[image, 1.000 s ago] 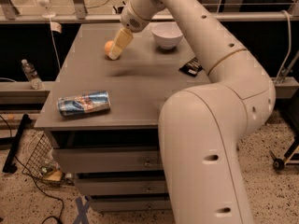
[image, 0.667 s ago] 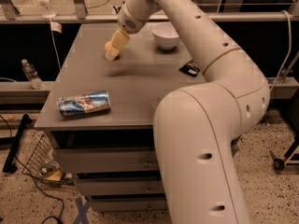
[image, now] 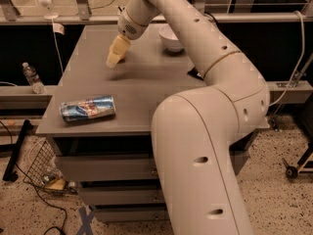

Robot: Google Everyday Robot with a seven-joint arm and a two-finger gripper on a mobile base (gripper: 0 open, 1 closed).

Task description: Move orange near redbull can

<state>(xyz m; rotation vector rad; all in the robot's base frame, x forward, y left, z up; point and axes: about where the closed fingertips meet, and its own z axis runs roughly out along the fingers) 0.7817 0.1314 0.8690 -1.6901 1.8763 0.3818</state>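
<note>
The redbull can [image: 88,108] lies on its side near the front left corner of the grey table [image: 146,87]. My gripper [image: 115,55] hangs low over the back left part of the table, well behind the can and left of the white bowl. The orange does not show clearly. Only a small brownish sliver [image: 123,58] peeks out just right of the gripper's tip, so it is mostly hidden by the gripper. The gripper does not hold it.
A white bowl [image: 172,37] stands at the back of the table. A black snack wrapper [image: 194,74] lies by my arm at the right. My arm's bulk covers the table's right front. A water bottle [image: 32,77] stands on a ledge at the left, and a wire basket [image: 41,168] sits on the floor.
The gripper has shifted a little to the left and toward the table's front. The can, bowl and wrapper have not moved.
</note>
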